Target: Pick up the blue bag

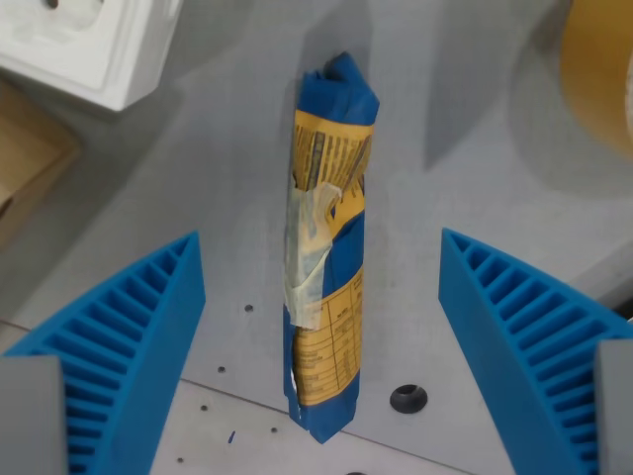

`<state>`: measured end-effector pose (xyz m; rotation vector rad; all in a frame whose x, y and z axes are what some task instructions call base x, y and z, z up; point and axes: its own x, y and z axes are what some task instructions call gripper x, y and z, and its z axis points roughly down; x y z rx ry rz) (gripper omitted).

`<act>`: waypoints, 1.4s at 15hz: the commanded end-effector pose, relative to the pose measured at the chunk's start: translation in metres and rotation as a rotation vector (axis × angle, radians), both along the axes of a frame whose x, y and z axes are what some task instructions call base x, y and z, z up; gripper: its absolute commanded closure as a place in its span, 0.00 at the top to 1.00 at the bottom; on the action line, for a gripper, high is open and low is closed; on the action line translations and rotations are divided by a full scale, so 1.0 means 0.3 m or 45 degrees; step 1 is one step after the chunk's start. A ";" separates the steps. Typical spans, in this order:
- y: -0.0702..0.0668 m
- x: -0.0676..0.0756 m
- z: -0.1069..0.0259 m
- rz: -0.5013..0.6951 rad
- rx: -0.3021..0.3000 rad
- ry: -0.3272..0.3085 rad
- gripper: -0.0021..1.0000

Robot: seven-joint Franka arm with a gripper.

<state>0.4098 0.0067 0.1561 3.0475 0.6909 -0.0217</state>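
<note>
This looks like a lab or workshop bench. The grey metal tabletop (475,188) has small drilled holes and a black screw fitting (407,398). A white socket block (89,45) sits at the far left.

The bag (328,247) lay on the table (465,198) between the gripper (321,297) fingers. A box (89,45) sat at the wrist view's upper left

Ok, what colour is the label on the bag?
Yellow-orange with dark print, on the blue bag, seen in the wrist view.
</note>
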 end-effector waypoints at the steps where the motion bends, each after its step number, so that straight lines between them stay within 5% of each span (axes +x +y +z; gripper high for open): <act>1: 0.004 -0.041 0.032 0.048 -0.044 -0.120 1.00; 3: 0.003 -0.036 0.030 0.045 -0.044 -0.115 1.00; 9: 0.009 -0.005 -0.069 0.038 -0.044 -0.126 1.00; 10: 0.008 -0.009 -0.086 0.037 -0.045 -0.125 0.00; 21: 0.008 -0.009 -0.086 0.037 -0.045 -0.125 0.00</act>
